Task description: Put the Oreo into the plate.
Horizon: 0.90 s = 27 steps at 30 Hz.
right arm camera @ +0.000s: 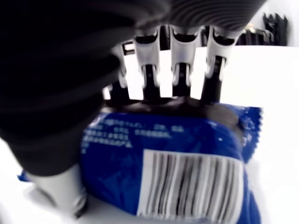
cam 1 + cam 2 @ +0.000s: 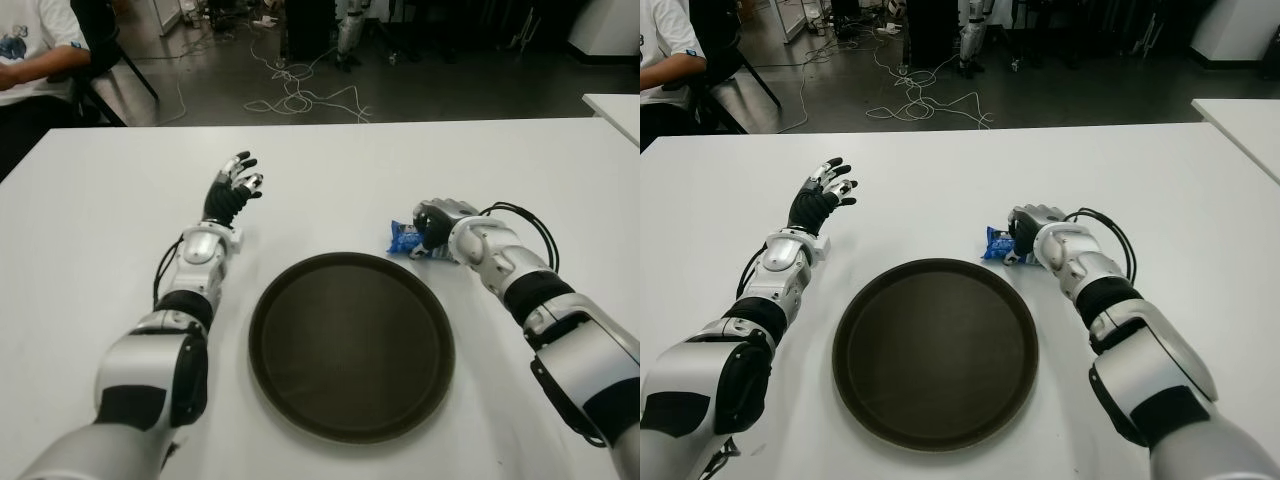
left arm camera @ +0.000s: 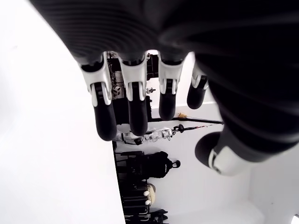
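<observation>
Up close, the fingers [image 1: 182,70] of the right hand [image 2: 436,222] curl down over the far edge of the blue Oreo packet [image 1: 177,163], their dark tips pressed against the wrapper while the thumb sits along its near side, so the packet is pinched between them with its white barcode panel facing the wrist camera. Seen from the head, the packet [image 2: 404,238] lies on the white bench [image 2: 100,200] just past the far right rim of the plate [image 2: 270,300], close to it but outside it, with only its left end showing beyond the hand. The right forearm runs back from there toward the near right corner, a black cable looping beside the wrist. The plate is a round, dark, shallow dish in the middle of the bench, nearer the robot than either hand, and nothing lies in it. On the other side, the left hand [image 2: 232,190] shows to the far left of the plate, well apart from it, its fingers [image 3: 105,121] loosely curled and slightly apart, holding nothing. Beyond the bench's far edge is a dark floor with a tangle of white cable [image 2: 300,100], and a person in a white shirt [image 2: 30,50] sits at the far left corner.
</observation>
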Available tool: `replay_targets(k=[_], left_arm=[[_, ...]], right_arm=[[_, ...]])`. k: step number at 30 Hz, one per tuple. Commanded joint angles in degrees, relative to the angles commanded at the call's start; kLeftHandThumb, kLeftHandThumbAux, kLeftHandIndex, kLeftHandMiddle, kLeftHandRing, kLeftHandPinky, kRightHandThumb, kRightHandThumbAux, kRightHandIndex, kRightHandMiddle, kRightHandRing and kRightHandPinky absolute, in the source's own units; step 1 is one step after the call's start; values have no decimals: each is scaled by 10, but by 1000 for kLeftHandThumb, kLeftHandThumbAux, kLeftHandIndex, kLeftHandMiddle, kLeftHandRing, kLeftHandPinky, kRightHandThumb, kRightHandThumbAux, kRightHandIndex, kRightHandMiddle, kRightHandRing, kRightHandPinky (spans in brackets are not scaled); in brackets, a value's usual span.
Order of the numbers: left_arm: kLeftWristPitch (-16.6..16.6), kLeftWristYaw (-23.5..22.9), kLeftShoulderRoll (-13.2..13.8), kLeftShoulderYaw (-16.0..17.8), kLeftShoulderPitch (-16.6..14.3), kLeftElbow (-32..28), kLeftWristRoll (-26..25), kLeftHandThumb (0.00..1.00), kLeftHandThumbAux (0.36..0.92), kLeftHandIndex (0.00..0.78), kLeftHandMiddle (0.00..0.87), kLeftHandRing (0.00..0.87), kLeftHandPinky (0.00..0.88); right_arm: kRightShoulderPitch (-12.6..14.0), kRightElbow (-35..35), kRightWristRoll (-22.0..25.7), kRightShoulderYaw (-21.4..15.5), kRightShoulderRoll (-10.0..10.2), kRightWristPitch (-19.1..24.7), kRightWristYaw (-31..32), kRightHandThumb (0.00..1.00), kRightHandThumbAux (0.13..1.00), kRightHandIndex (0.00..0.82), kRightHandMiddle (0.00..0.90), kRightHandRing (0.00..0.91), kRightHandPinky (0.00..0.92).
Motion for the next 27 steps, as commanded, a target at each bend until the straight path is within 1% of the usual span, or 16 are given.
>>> replay_targets(k=[5, 9, 10, 11, 13, 15, 19, 27], left_arm=[[0, -2, 1, -1, 0, 0, 0, 137, 613, 55, 145, 187, 276], [0, -3, 1, 0, 0, 0, 0, 135, 615, 54, 145, 190, 278], [0, -3, 1, 0, 0, 0, 0, 135, 613, 53, 143, 189, 278], [0, -3, 1, 0, 0, 0, -1, 135, 612, 51, 141, 189, 278], [0, -4, 1, 1, 0, 0, -2, 133, 607, 49, 140, 188, 279], [0, -5, 1, 2, 0, 0, -3, 131, 607, 48, 140, 189, 280], [-1, -4, 1, 2, 1, 0, -2, 124, 613, 44, 139, 184, 275], [-4, -1, 2, -1, 2, 0, 1, 116, 617, 47, 138, 179, 269]], right_arm=[[3, -1, 10, -6, -2, -8, -11, 264, 849, 529, 614, 602, 577], [3, 1, 12, -9, -3, -12, -17, 260, 847, 528, 641, 627, 595], [3, 1, 12, -10, -3, -13, -20, 413, 805, 492, 642, 628, 597], [3, 2, 13, -10, -4, -15, -24, 511, 779, 468, 643, 628, 598], [4, 3, 12, -11, -5, -16, -31, 596, 756, 448, 630, 617, 589], [4, 4, 10, -11, -5, -16, -36, 640, 744, 437, 620, 607, 583], [2, 8, 7, -8, -6, -14, -40, 675, 734, 428, 614, 605, 581], [0, 13, 7, -6, -7, -16, -48, 685, 732, 426, 614, 605, 576]])
